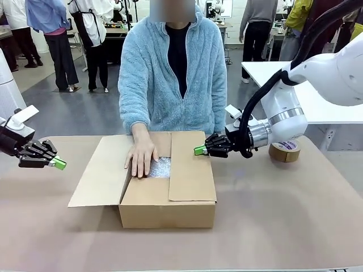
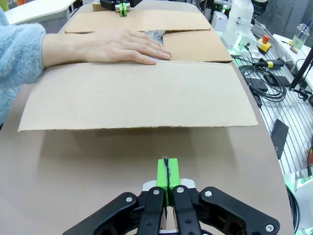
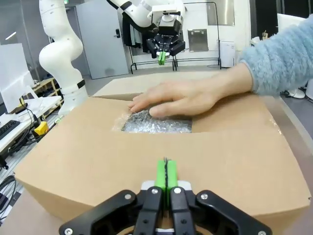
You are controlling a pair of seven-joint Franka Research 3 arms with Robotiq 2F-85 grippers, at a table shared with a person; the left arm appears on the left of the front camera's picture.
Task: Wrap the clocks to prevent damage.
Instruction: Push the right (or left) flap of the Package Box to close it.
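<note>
At the table's (image 1: 283,226) left edge the left gripper (image 1: 58,164) hangs well above the surface, its green pads pressed together with nothing between them. Near the middle stands a cardboard box (image 1: 170,211), its left flap splayed outward and its right flap folded down over the top. The person's hand (image 1: 140,156) lies flat at the opening, fingers on the clocks (image 1: 161,168). These sit inside the box as a bubble-wrapped bundle. Only a small patch shows between the flaps, and its contents cannot be made out. The right gripper (image 1: 199,151), likewise closed and empty, hovers at the box's far right corner. Towards the far right edge, a tape roll (image 1: 285,151) is partly hidden behind that arm.
</note>
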